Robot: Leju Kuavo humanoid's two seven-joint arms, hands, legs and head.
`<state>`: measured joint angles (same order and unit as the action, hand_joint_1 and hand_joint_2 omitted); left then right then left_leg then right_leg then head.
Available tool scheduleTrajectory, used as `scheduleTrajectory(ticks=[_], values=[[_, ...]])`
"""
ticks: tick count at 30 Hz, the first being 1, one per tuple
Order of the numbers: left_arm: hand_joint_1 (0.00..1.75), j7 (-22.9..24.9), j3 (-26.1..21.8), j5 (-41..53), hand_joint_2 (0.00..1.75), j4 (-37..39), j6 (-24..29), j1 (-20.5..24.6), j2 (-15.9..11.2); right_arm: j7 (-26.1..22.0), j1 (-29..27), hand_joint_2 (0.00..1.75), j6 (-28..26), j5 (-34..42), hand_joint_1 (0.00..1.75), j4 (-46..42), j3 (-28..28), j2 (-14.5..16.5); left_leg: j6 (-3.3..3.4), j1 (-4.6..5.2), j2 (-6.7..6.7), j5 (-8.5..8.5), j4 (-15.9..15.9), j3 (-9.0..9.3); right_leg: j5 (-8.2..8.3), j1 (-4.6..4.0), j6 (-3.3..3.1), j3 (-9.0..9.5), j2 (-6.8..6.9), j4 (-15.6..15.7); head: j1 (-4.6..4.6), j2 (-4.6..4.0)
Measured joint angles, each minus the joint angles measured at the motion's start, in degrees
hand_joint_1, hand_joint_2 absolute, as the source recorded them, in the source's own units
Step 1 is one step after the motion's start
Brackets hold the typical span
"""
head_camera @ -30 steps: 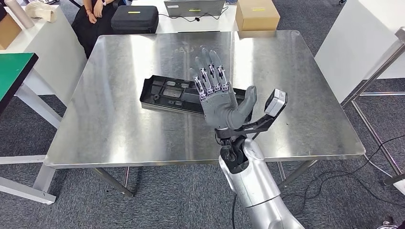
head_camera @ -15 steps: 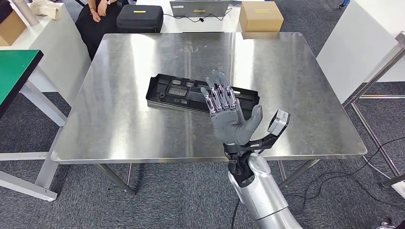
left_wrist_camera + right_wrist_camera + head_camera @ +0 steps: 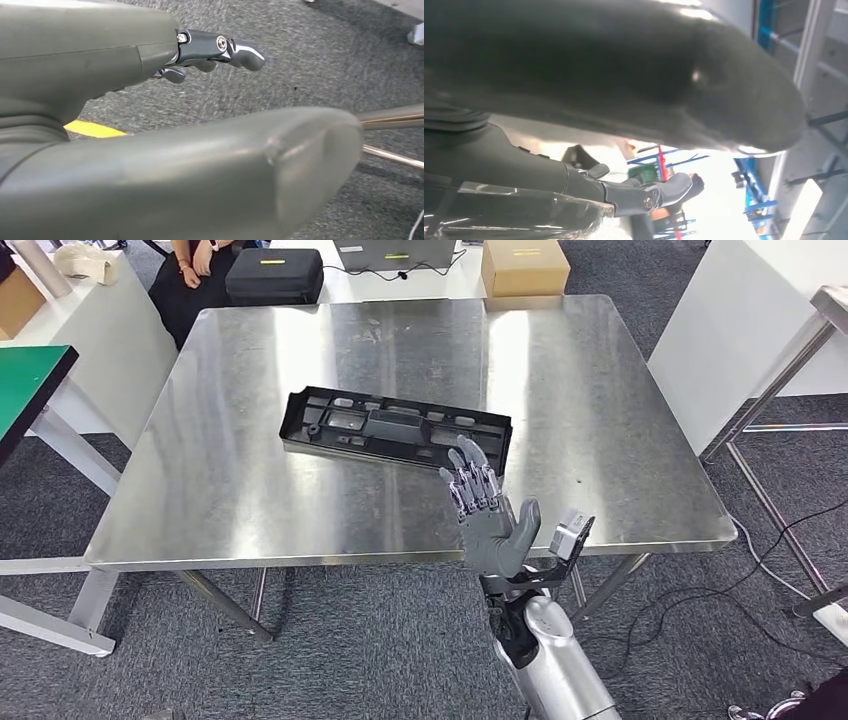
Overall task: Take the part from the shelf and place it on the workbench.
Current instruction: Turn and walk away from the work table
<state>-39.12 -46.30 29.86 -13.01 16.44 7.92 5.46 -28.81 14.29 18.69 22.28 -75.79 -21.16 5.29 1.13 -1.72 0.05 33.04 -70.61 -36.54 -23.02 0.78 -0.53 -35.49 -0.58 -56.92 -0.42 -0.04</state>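
Steel workbench point(image 3: 250, 510): brushed metal top is shining under the room light, standing on slim metal legs over grey carpet.
Part point(image 3: 395, 428): long black moulded plastic piece is lying flat on the workbench, near the middle of the top, running crosswise and slightly slanted, with its ribbed open side facing up.
Right hand point(image 3: 488, 518): it is hovering upright over the near edge of the workbench, palm turned toward the camera, fingers point(image 3: 468, 475) stretching up and slightly spread, thumb sticking out to the side; it is holding nothing. Its fingertips are sitting just beside the part's near right end in the head view, and whether they are touching it I cannot tell. In the right wrist view the hand point(image 3: 574, 190) is showing a thick thumb and one dark finger reaching out with nothing between them.
Right arm point(image 3: 555, 665): silver forearm is rising from the bottom of the head view, with the wrist camera jutting out beside the hand.
Left hand point(image 3: 150, 125): it is hanging over grey carpet, thumb extended and dark fingers point(image 3: 220, 50) curling a little, gripping nothing.
Black case point(image 3: 275, 277): it is resting on a white table beyond the workbench.
Cardboard box point(image 3: 524, 265): it is sitting at the far edge, to the right of the case.
Person point(image 3: 195, 270): someone in dark clothing is sitting behind the far left corner.
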Motion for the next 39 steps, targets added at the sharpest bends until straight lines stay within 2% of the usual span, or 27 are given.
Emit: scheduleTrajectory(ticks=[2,3,4,7,9,11,12,13,14,15,16,17,18,19,21,23,25,27,28,29,30,32,34,35,37,38,39], values=[[0.0,0.02,0.09,-0.03,0.0,-0.11,0.05,0.19,-0.08,-0.14,-0.48,0.0,-0.07,-0.16,0.0,0.01,0.01,-0.19,1.03,0.38,0.0,-2.38,7.91,5.29,0.67,-0.31,0.21,-0.4,-0.1,0.07,0.09,0.0],[0.0,-0.03,0.16,-0.07,0.0,-0.19,0.11,0.28,-0.12,-0.24,-0.63,0.0,-0.2,-0.28,0.0,0.01,0.03,-0.27,1.4,0.7,0.0,-3.11,10.64,6.99,1.0,-0.31,0.43,-0.44,-0.1,0.18,0.18,0.0],[0.0,-0.1,0.23,-0.18,0.0,-0.27,0.15,0.35,-0.17,-0.35,-0.81,0.0,-0.43,-0.46,0.0,0.01,0.04,-0.34,1.67,1.04,0.01,-3.4,12.1,7.79,1.35,-0.24,0.77,-0.44,-0.07,0.29,0.2,0.0],[0.0,-0.43,0.32,-0.51,0.0,-0.34,0.16,0.35,-0.33,-0.8,-1.69,0.0,-1.94,-1.42,0.0,-0.04,0.15,-0.57,2.29,1.49,0.15,-5.01,13.38,7.32,2.32,-0.25,2.04,-0.53,0.09,0.85,0.07,0.0],[0.0,-0.6,0.34,-0.56,0.0,-0.36,0.08,0.3,-0.42,-1.05,-2.38,0.0,-3.34,-2.35,0.0,-0.14,0.4,-0.86,2.79,1.27,0.36,-6.91,14.88,6.74,0.2,-0.53,1.9,-1.98,0.17,-1.09,0.21,0.0],[0.0,-0.65,0.36,-0.58,0.0,-0.37,0.03,0.24,-0.42,-1.27,-3.17,0.0,-4.84,-3.51,0.0,-0.25,0.8,-1.26,3.06,1.24,0.47,-8.53,15.44,5.5,-4.82,-0.32,1.22,-4.52,0.21,-7.66,0.41,0.0],[0.0,-0.66,0.36,-0.6,0.0,-0.37,0.1,0.19,-0.42,-1.41,-3.68,0.0,-5.54,-4.09,0.0,-0.28,1.01,-1.48,3.06,1.27,0.52,-9.21,15.4,4.61,-6.8,-0.14,1.27,-5.48,0.21,-11.56,0.49,0.0],[0.0,-0.66,0.36,-0.6,0.0,-0.37,0.21,0.14,-0.41,-1.56,-4.23,0.0,-6.06,-4.52,0.0,-0.32,1.21,-1.73,2.96,1.28,0.53,-9.81,15.37,3.76,-7.72,0.03,1.7,-5.85,0.22,-14.47,0.52,0.0],[0.0,-0.66,0.36,-0.61,0.0,-0.37,0.34,0.11,-0.39,-1.7,-4.72,0.0,-6.39,-4.86,0.0,-0.34,1.39,-1.98,2.81,1.29,0.55,-10.4,15.32,2.94,-7.5,0.19,2.4,-5.27,0.22,-15.55,0.54,0.0],[0.0,-0.66,0.36,-0.62,0.0,-0.37,0.46,0.1,-0.36,-1.83,-5.1,0.0,-6.64,-5.09,0.0,-0.37,1.56,-2.21,2.61,1.28,0.57,-10.97,15.23,2.14,-6.48,0.36,3.17,-3.58,0.26,-14.42,0.56,0.0],[0.0,-0.66,0.36,-0.63,0.0,-0.37,0.52,0.09,-0.33,-1.95,-5.34,0.0,-6.86,-5.27,0.0,-0.43,1.75,-2.43,2.35,1.27,0.57,-11.47,15.05,1.38,-5.34,0.54,3.76,-0.86,0.33,-11.24,0.58,0.01],[0.0,-0.66,0.36,-0.64,0.0,-0.37,0.55,0.09,-0.31,-2.04,-5.47,0.0,-7.02,-5.4,0.0,-0.54,1.93,-2.6,2.04,1.35,0.57,-11.89,14.76,0.68,-4.96,0.63,3.99,2.53,0.44,-6.74,0.61,0.0],[0.0,-0.66,0.36,-0.66,0.0,-0.37,0.51,0.1,-0.3,-2.14,-5.58,0.0,-7.19,-5.51,0.0,-0.67,2.05,-2.72,1.7,1.43,0.59,-12.26,14.44,0.13,-5.02,0.51,3.79,5.38,0.46,-2.68,0.57,0.01],[0.0,-0.66,0.36,-0.67,0.0,-0.37,0.45,0.1,-0.31,-2.24,-5.7,0.0,-7.4,-5.62,0.0,-0.8,2.15,-2.84,1.35,1.53,0.61,-12.6,14.17,-0.2,-5.41,0.37,3.41,7.1,0.47,0.27,0.56,0.01],[0.0,-0.66,0.36,-0.7,0.0,-0.37,0.27,0.06,-0.34,-2.42,-6.11,0.0,-7.83,-5.84,0.0,-0.94,2.23,-3.04,0.71,1.54,0.63,-13.27,14.02,-0.43,-5.7,0.04,2.46,7.61,0.33,1.99,0.46,0.01],[0.0,-0.66,0.36,-0.85,0.0,-0.37,0.14,-0.11,-0.39,-2.57,-6.52,0.0,-8.27,-6.03,0.0,-0.95,2.27,-3.22,0.05,1.14,0.5,-12.61,13.46,-0.85,-4.96,0.61,1.28,7.11,0.47,2.05,0.45,0.0],[0.0,-0.66,0.37,-1.06,0.0,-0.37,0.04,-0.34,-0.42,-2.69,-6.83,0.0,-8.56,-6.15,0.0,-0.95,2.27,-3.33,-0.65,0.72,0.32,-7.68,9.1,-2.46,-3.75,1.02,-0.04,6.39,0.63,2.1,0.34,0.0],[0.0,-0.66,0.38,-1.17,0.0,-0.37,0.01,-0.45,-0.48,-2.73,-7.21,0.0,-8.78,-6.16,0.0,-0.95,2.27,-3.42,-1.21,0.54,0.23,-1.86,1.31,-4.58,-2.54,0.83,-0.5,5.14,0.65,2.03,0.23,0.0],[0.0,-0.66,0.38,-1.2,0.0,-0.37,0.01,-0.47,-0.51,-2.73,-7.47,0.0,-8.94,-6.11,0.0,-0.94,2.28,-3.48,-1.4,0.46,0.22,-0.65,-1.83,-5.07,-2.01,0.78,-0.41,4.43,0.65,1.97,0.23,0.0],[0.0,-0.66,0.38,-1.23,0.0,-0.37,0.02,-0.51,-0.55,-2.73,-7.74,0.0,-9.17,-6.01,0.0,-0.94,2.31,-3.53,-1.5,0.37,0.23,-0.8,-3.25,-4.69,-1.53,0.76,-0.26,3.73,0.65,1.89,0.22,0.0],[0.0,-0.66,0.37,-1.25,0.0,-0.37,0.02,-0.53,-0.57,-2.73,-7.98,0.0,-9.44,-5.87,0.0,-0.93,2.39,-3.58,-1.52,0.27,0.23,-1.93,-2.6,-3.29,-1.09,0.76,-0.06,3.06,0.64,1.76,0.22,0.0],[0.0,-0.66,0.37,-1.32,0.0,-0.4,0.02,-0.5,-0.63,-2.73,-8.43,0.0,-10.25,-5.5,0.0,-0.87,2.76,-3.63,-1.33,0.09,0.15,-4.28,4.4,2.39,-0.41,0.78,0.5,1.89,0.61,1.33,0.21,0.01],[0.0,-0.67,0.38,-1.42,0.0,-0.48,0.02,-0.51,-0.7,-2.7,-8.95,0.0,-11.17,-5.23,0.0,-0.75,3.33,-3.68,-0.89,0.26,-0.16,-4.54,11.36,7.22,0.21,0.58,1.29,1.28,0.63,1.03,0.36,0.01],[0.0,-0.67,0.38,-1.5,0.0,-0.53,0.02,-0.55,-0.73,-2.69,-9.25,0.0,-11.64,-5.16,0.0,-0.64,3.61,-3.69,-0.63,0.48,-0.29,-4.21,12.92,8.13,0.58,0.52,1.74,1.15,0.67,1.03,0.38,0.01],[0.0,-0.67,0.38,-1.66,0.0,-0.62,0.01,-0.65,-0.8,-2.67,-9.98,0.0,-13.18,-5.53,0.0,-0.33,4.16,-3.74,0.22,0.81,-0.27,-4.97,13.45,7.81,1.32,0.42,2.71,1.05,0.71,1.29,0.47,0.0],[0.0,-0.66,0.38,-1.69,0.0,-0.66,-0.04,-0.64,-0.81,-2.66,-10.4,0.0,-14.27,-5.88,0.0,-0.1,4.56,-3.8,0.68,0.85,-0.12,-5.56,13.83,7.47,1.04,0.43,2.94,0.75,0.69,1.03,0.44,0.0],[0.0,-0.66,0.38,-1.72,0.0,-0.68,-0.1,-0.62,-0.8,-2.6,-10.86,0.0,-15.63,-6.38,0.0,0.22,5.05,-3.89,1.31,0.86,0.01,-6.32,14.19,6.93,-0.18,0.38,2.88,0.09,0.66,0.0,0.54,0.0]])
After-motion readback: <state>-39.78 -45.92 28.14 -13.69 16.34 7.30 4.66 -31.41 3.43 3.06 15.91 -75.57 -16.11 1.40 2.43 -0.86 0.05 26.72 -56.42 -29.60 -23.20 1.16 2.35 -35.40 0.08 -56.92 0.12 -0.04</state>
